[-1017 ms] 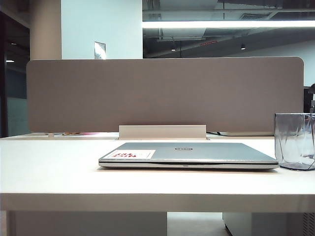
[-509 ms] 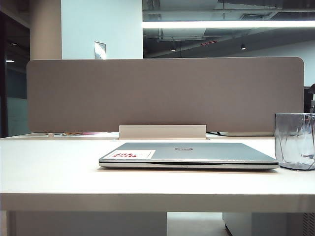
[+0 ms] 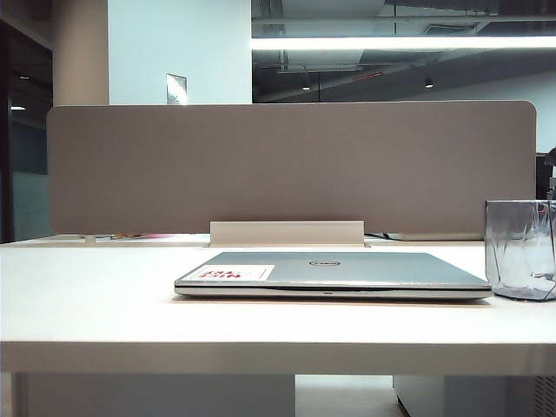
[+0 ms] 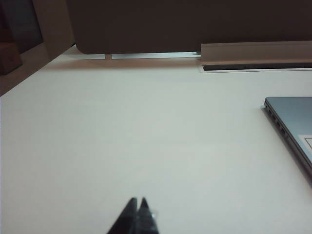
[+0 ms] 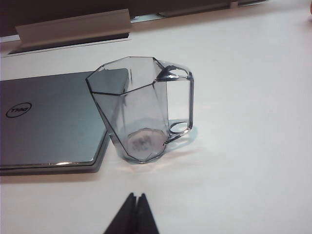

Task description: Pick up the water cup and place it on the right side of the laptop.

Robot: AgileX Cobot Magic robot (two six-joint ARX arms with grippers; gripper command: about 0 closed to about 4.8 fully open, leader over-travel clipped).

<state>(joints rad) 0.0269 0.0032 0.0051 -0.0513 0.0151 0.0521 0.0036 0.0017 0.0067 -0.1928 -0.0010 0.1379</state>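
You see the water cup (image 3: 519, 249) standing upright on the white table (image 3: 95, 295), just beside the right edge of the closed laptop (image 3: 334, 271). In the right wrist view the cup (image 5: 139, 113) sits at the laptop's (image 5: 48, 119) corner, its loop handle turned away from the machine, nothing gripping it.

Your right gripper (image 5: 135, 197) hangs above bare table short of the cup, its 2 fingertips pressed together and empty. Your left gripper (image 4: 137, 202) is likewise pinched together with nothing between the tips, over the open table on the far side of the laptop (image 4: 295, 124) from the cup, well apart from it.

A grey divider panel (image 3: 291, 169) stands behind the laptop. Neither gripper shows in the exterior view.
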